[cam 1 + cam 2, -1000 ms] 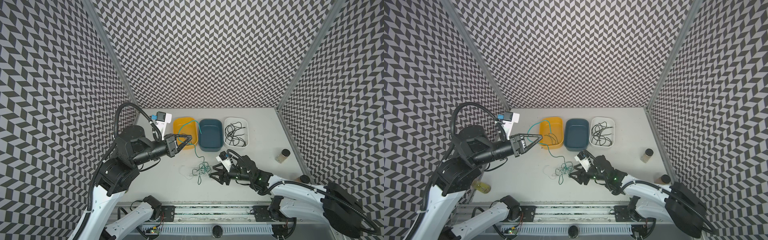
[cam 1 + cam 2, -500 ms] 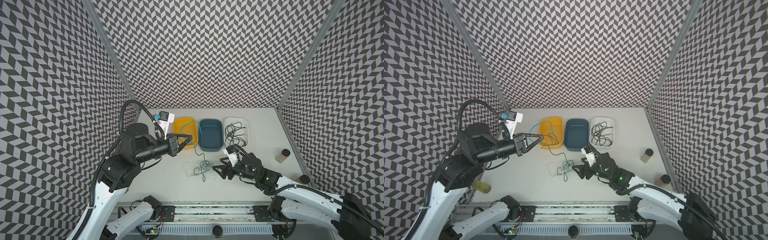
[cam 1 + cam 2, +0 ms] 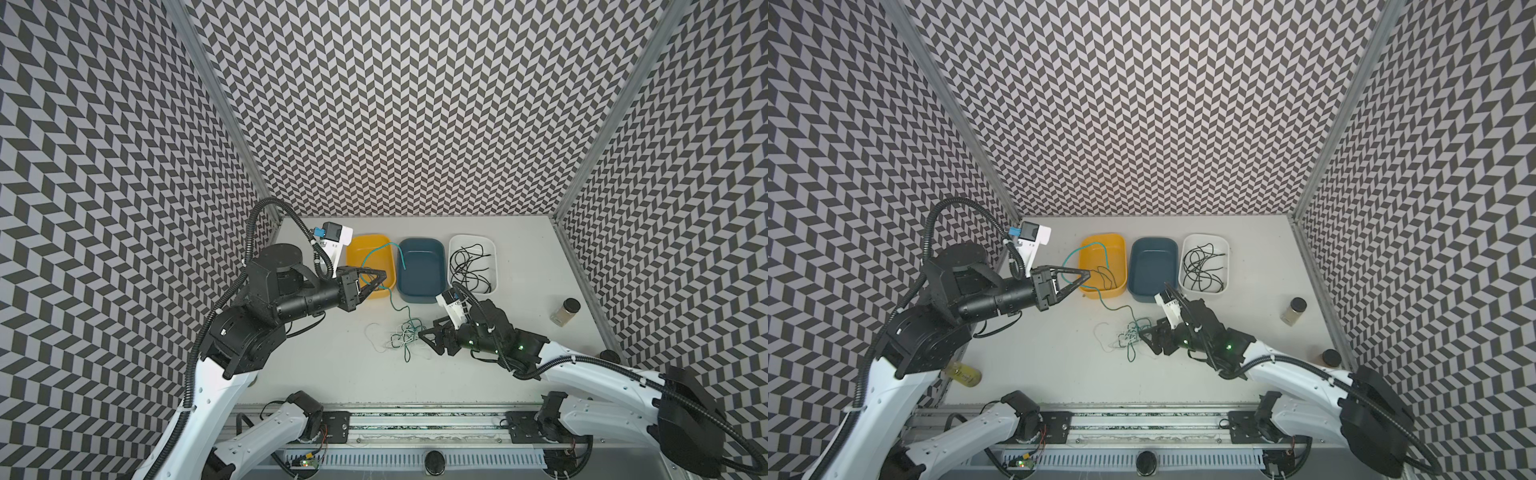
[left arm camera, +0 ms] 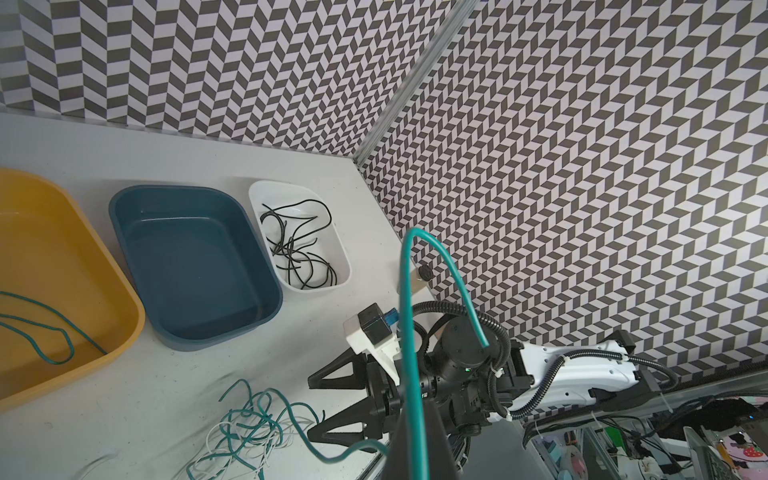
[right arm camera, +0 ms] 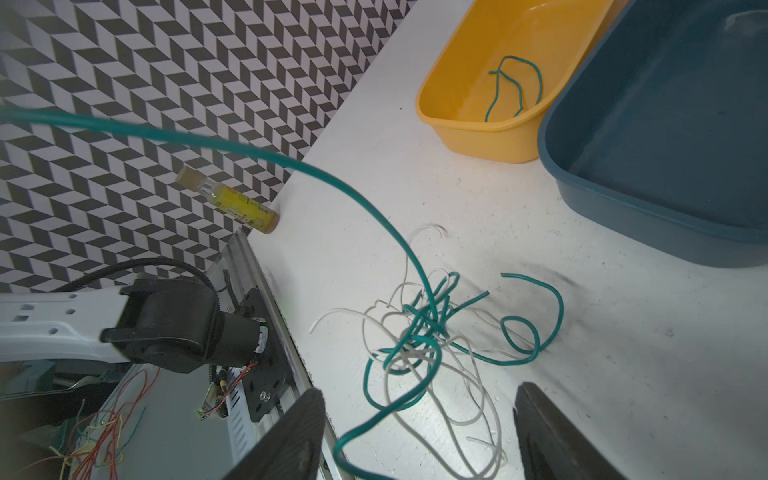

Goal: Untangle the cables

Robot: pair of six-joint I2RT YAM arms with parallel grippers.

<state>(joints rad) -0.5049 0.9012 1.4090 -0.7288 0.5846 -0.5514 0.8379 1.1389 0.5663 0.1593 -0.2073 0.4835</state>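
Teal cable (image 3: 400, 309) was clamped in the left gripper (image 3: 384, 274) near the yellow tray (image 3: 365, 243), trailing from the tabletop tangle (image 3: 401, 338); the right gripper (image 3: 426, 343), spread apart beside it, was judged needed to pin it.

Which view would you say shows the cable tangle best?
The right wrist view: the tangle is close, green and white strands distinct. Both top views show the tangle small; the left wrist view crops it.

A robotics lab test cell: chevron-patterned panels (image 3: 415, 104) wall in a white tabletop (image 3: 332, 382) on three sides. The left arm (image 3: 208, 407) and right arm (image 3: 602, 372) sit on an aluminium rail (image 3: 428, 432), with loose red and yellow wiring (image 5: 89, 446) exposed near it.
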